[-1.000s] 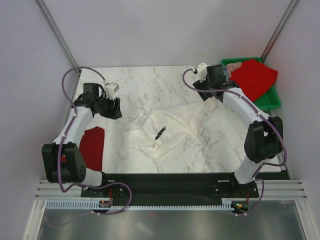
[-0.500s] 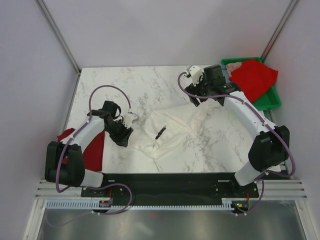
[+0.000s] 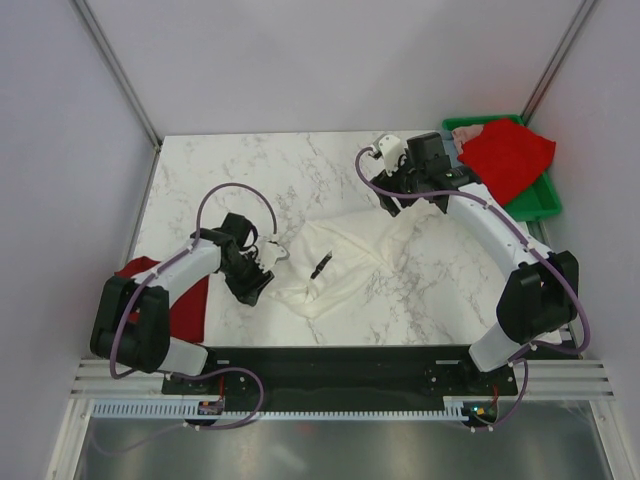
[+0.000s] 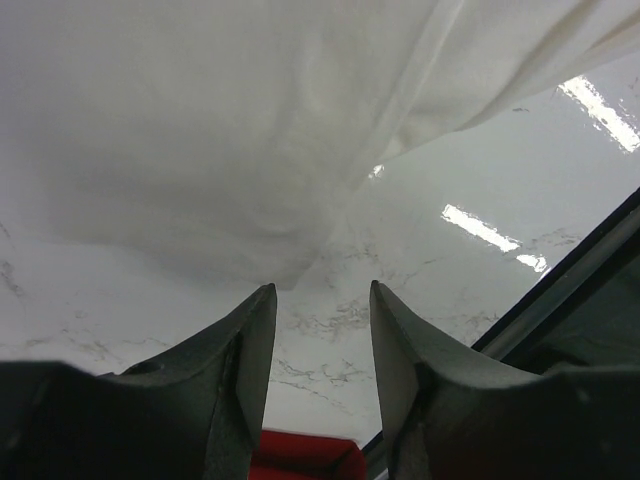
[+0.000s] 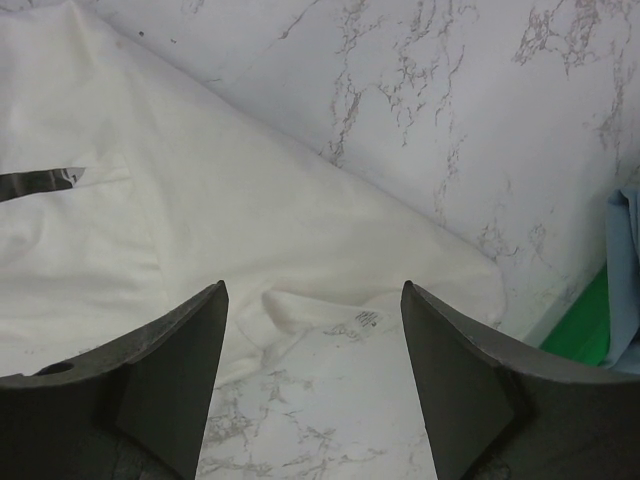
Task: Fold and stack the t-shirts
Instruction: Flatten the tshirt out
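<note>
White t-shirt [image 3: 340,262] lay crumpled and unfolded. Left gripper [image 4: 322,300] sat low at its left hem, jaws spread with nothing between them, apparently lined up to pinch that edge. Right gripper [image 5: 312,290] hung over its far right corner, jaws wide apart and empty, likely for the matching grasp. Only the right wrist view showed a small printed tag [image 5: 365,320] at that corner and grey-blue cloth [image 5: 625,280] beyond. Only the overhead showed a red t-shirt [image 3: 505,155] draped over the green bin [image 3: 545,205] further right.
</note>
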Available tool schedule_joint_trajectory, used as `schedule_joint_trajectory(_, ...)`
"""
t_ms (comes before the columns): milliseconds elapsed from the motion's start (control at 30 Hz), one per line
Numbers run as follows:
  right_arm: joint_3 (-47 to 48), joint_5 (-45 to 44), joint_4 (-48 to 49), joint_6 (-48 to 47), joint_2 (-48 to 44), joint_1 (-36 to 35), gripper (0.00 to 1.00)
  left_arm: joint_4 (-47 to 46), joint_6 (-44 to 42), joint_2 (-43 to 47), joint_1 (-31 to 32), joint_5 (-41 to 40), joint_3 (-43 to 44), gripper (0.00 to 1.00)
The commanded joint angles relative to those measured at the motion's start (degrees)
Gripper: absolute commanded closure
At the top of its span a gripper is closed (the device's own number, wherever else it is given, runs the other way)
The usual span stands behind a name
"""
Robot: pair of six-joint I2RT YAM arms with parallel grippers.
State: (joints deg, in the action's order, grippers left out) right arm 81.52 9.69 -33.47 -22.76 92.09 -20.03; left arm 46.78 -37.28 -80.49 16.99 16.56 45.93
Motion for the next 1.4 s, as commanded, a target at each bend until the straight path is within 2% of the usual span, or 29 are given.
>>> schedule_joint_trajectory(0,-0.8,1.6,0.3,-0.4,-0.9,0.0,0.21,-2.7,0.1,-1.9,0.6,-0.8,1.3,0.51)
schedule_joint_trajectory(267,-1.3,1.4,0.6,-0.6,-0.5,0.0,0.21,-7.0,1.1,-5.8,1.4,-2.8,1.4,0.55)
schedule_joint_trajectory(300,-1.4,1.4,0.6,-0.7,-0.5,0.0,0.21,-7.1,1.2,-6.2,1.4,-3.2,1.6,0.66)
schedule_joint_trajectory(367,-2.3,1.3,0.6,-1.6,-0.6,0.1,0.21,-7.7,1.7,-7.2,1.6,-4.2,2.1,0.79)
schedule_joint_trajectory(400,-2.8,1.1,0.7,-2.0,-0.7,0.0,0.22,-7.7,1.7,-7.2,1.6,-4.4,2.2,0.91)
schedule_joint_trajectory(433,-3.7,1.0,0.6,-3.4,-0.9,0.1,0.22,-7.7,1.7,-7.1,1.6,-4.6,2.1,0.98)
schedule_joint_trajectory(667,-10.3,3.7,-3.3,-13.5,-2.2,0.1,0.22,-6.4,1.8,-1.0,0.9,-9.0,2.3,0.98)
schedule_joint_trajectory(833,-13.4,7.2,-7.2,-15.1,0.3,0.5,0.22,-4.7,2.0,0.8,-0.9,-9.8,4.5,0.98)
schedule_joint_trajectory(1000,-15.3,6.7,-7.5,-16.3,2.4,0.4,0.22,-3.1,2.0,-0.3,-1.2,-10.1,7.1,0.98)
schedule_joint_trajectory(1367,-12.9,7.9,-6.7,-15.1,10.1,1.7,0.22,-1.7,1.8,-2.0,-1.3,-10.6,10.5,0.98)
